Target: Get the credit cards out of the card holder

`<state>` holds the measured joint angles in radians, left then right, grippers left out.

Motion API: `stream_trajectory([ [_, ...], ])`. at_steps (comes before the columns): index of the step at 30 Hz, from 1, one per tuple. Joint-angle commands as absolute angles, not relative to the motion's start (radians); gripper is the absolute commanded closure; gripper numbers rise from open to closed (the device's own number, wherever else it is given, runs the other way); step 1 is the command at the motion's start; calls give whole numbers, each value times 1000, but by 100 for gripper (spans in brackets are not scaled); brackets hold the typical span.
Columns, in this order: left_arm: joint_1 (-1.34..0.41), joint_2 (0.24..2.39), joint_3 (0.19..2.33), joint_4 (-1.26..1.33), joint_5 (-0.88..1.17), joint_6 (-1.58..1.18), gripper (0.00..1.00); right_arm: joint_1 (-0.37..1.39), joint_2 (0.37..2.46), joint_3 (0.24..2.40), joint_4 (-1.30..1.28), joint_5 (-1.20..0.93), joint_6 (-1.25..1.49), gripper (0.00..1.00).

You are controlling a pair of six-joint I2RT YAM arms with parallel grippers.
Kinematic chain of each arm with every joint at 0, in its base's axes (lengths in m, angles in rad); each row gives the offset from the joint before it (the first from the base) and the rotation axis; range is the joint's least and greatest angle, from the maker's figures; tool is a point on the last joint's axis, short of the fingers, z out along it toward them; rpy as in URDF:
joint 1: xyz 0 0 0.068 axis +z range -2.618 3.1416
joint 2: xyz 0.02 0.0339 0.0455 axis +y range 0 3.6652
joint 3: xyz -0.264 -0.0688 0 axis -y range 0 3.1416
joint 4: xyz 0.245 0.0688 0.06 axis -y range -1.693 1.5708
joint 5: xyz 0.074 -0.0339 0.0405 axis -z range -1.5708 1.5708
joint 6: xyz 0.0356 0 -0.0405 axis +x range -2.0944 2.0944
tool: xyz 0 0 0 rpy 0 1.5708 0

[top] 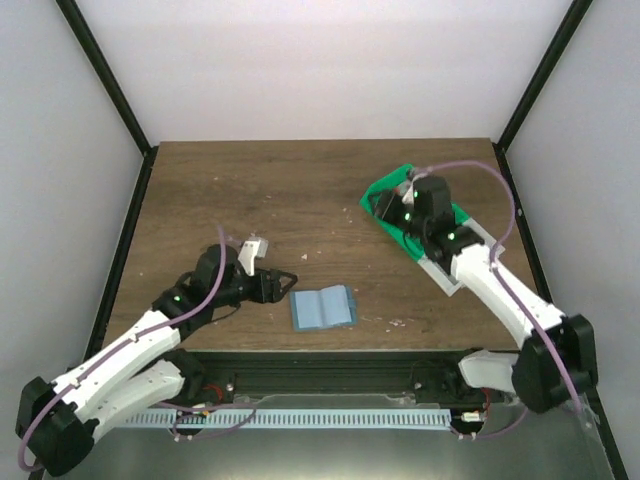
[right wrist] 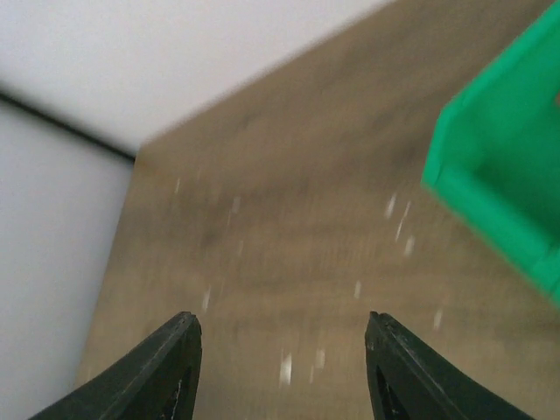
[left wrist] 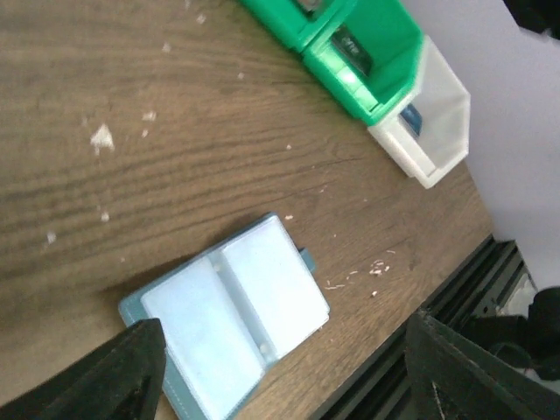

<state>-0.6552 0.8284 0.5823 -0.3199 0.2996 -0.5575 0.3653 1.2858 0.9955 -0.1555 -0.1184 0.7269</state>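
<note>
The card holder [top: 322, 308] lies open like a book near the table's front edge, light blue with two pale clear sleeves either side of a centre crease [left wrist: 232, 311]. No credit cards show in its sleeves. My left gripper [top: 288, 282] hovers just left of the holder, pointing at it. It is open [left wrist: 293, 385], with the holder's left half lying near its left finger [left wrist: 122, 376]. My right gripper [top: 395, 205] is over the green bin at the back right. It is open [right wrist: 284, 359] with only blurred bare wood between its fingers.
A row of green bins [top: 378, 195] with a white bin [top: 447, 275] at its near end stands at the right; in the left wrist view the green bin [left wrist: 372, 66] and white bin [left wrist: 437, 131] hold small dark items. White crumbs dot the wood. A black rail runs along the front edge.
</note>
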Motion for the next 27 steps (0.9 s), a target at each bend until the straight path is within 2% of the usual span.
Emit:
stream_trajectory([
  [1, -655, 866, 472, -190, 354, -673, 29, 462, 1158, 839, -260, -319, 654, 47],
  [6, -657, 931, 294, 60, 425, -783, 44, 617, 1053, 625, -239, -326, 731, 43],
  [13, -663, 1067, 182, 267, 405, -843, 45, 724, 1073, 470, -174, -370, 765, 47],
  [15, -664, 1129, 170, 329, 425, -852, 48, 739, 1104, 447, -142, -395, 761, 50],
  [22, -709, 1262, 170, 543, 521, -908, 72, 756, 1184, 429, -119, -343, 738, 58],
  [25, -720, 1243, 179, 573, 535, -921, 96, 756, 1221, 407, -60, -356, 746, 61],
  [26, -721, 1229, 181, 578, 539, -926, 100, 758, 1235, 399, -33, -367, 750, 62],
  [27, -720, 1212, 182, 579, 543, -928, 100, 761, 1248, 391, -7, -380, 756, 63],
])
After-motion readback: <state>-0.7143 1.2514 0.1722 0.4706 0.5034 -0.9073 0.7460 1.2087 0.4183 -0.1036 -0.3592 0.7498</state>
